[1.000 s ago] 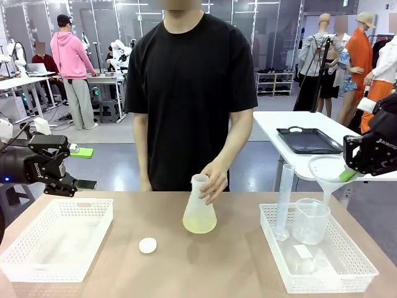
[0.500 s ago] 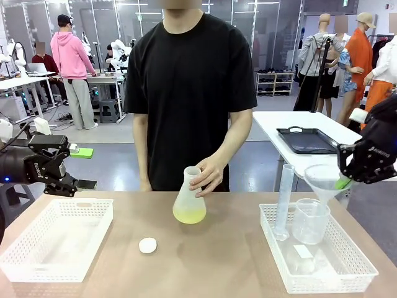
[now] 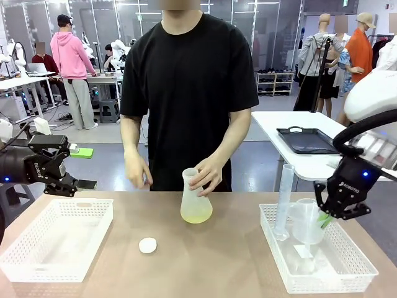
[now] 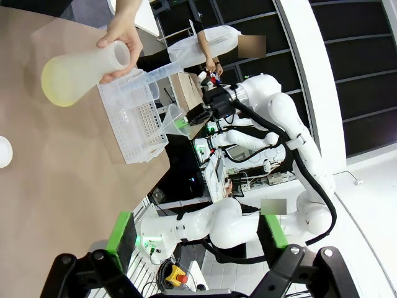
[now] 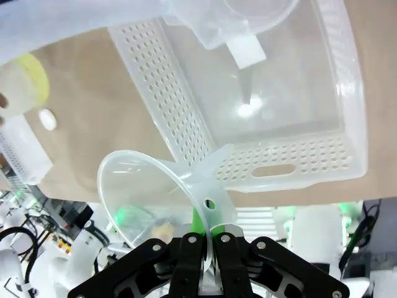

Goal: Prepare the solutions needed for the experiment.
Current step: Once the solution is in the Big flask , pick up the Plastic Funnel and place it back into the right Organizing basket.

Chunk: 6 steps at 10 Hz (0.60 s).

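At the bench's middle, toward its far edge, pale yellow-green liquid is held in a frosted conical flask gripped at the neck by a person's hand. A clear funnel is pinched in the right gripper over the right-edge white basket; a clear beaker could be toppled by its spout. Left gripper is spread wide, empty.

**Bodies at the table: two grippers, one arm, one person**

- left gripper: black, angular links, white lettering on the housing, blue light at the wrist. Green pads on both fingers.
- right gripper: black, white lettering, blue light.
- right arm: glossy white, rounded shell, with a black cable arcing beneath it.
- person: plain black short-sleeved T-shirt.
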Each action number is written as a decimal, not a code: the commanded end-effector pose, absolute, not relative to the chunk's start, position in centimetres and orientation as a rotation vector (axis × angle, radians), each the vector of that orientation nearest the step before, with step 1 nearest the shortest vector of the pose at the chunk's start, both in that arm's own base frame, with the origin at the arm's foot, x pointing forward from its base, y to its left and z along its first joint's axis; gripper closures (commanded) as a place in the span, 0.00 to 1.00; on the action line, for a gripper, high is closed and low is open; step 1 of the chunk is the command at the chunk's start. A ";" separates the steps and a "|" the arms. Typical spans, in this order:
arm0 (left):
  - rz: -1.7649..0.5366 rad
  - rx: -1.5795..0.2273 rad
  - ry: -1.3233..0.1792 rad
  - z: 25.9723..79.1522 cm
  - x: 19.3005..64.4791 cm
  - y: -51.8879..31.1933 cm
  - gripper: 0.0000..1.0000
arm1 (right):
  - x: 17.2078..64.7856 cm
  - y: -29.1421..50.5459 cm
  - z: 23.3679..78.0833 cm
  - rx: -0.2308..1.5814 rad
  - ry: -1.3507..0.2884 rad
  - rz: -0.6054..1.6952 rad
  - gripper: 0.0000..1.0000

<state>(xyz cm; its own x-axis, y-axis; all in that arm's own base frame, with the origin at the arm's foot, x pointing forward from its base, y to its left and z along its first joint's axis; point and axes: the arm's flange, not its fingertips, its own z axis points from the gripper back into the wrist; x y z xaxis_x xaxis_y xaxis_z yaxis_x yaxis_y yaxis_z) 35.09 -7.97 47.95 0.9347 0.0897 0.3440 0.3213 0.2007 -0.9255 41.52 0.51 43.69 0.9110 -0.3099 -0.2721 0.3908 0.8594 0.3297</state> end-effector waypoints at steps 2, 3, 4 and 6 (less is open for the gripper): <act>-0.153 -1.398 -0.358 48.2 35.2 -8.3 0.00 | 43.0 1.7 42.6 0.327 0.295 -0.459 0.98; -0.153 -1.398 -0.358 48.2 35.2 -8.3 0.00 | 43.3 1.8 41.7 0.311 0.294 -0.477 0.98; -0.153 -1.398 -0.358 48.2 35.2 -8.3 0.00 | 43.9 1.6 40.9 0.282 0.267 -0.517 0.98; -0.153 -1.398 -0.358 48.2 35.2 -8.3 0.00 | 44.5 1.5 39.5 0.250 0.275 -0.560 0.98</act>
